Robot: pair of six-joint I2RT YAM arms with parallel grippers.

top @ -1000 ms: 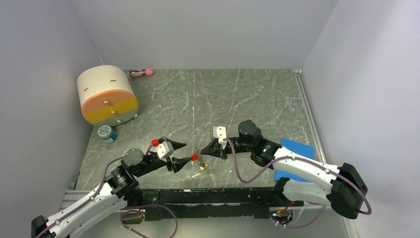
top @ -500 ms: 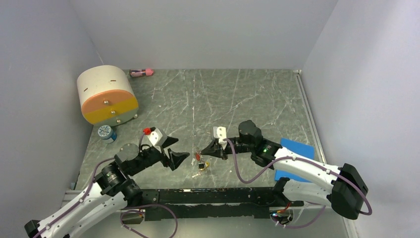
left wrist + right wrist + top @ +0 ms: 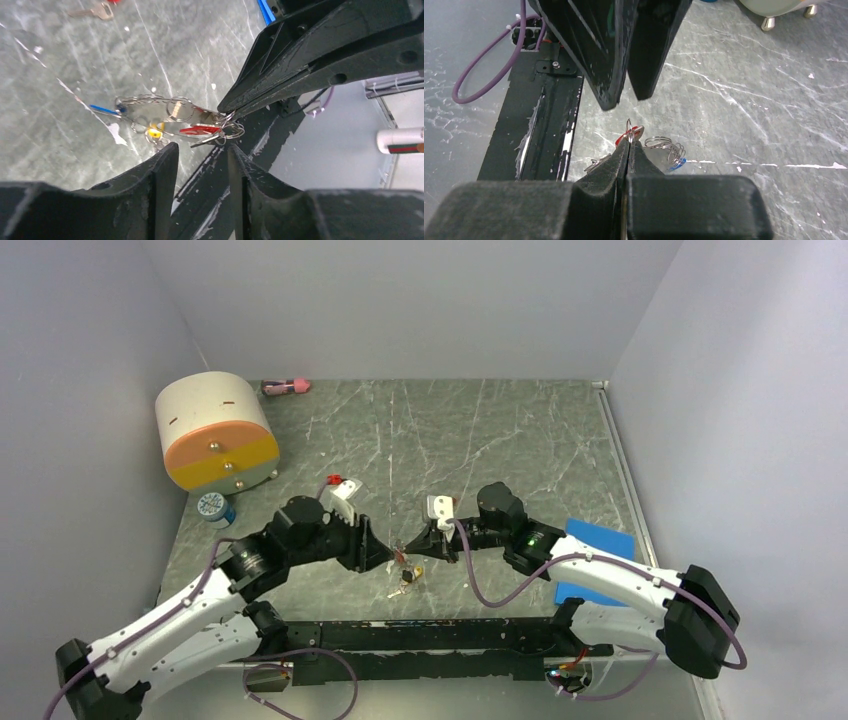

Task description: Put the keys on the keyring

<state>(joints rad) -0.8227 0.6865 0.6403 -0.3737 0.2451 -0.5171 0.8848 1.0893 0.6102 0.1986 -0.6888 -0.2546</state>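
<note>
My right gripper [image 3: 413,544] is shut on a thin wire ring of the keyring [image 3: 160,109], a flat silver plate with wire loops held well above the table. A red-headed key [image 3: 200,130] hangs at that ring; it also shows in the right wrist view [image 3: 636,132] at my fingertips. My left gripper [image 3: 386,553] is open and empty, its fingers [image 3: 162,167] just short of the ring and pointing at it. A brass key [image 3: 102,10] lies loose on the table, beside another red head at the frame's top edge. These loose keys [image 3: 404,581] lie near the middle of the table.
A cream-and-orange drum [image 3: 215,430] stands at the back left, with a small blue-capped pot [image 3: 214,508] in front of it. A pink tube [image 3: 285,387] lies by the back wall. A blue pad [image 3: 600,545] lies at the right. The black base rail [image 3: 430,635] runs along the front.
My left arm turned its gripper almost on the spot, and its open fingertips now sit close to the right gripper's tip. The right gripper has stayed shut in place.
</note>
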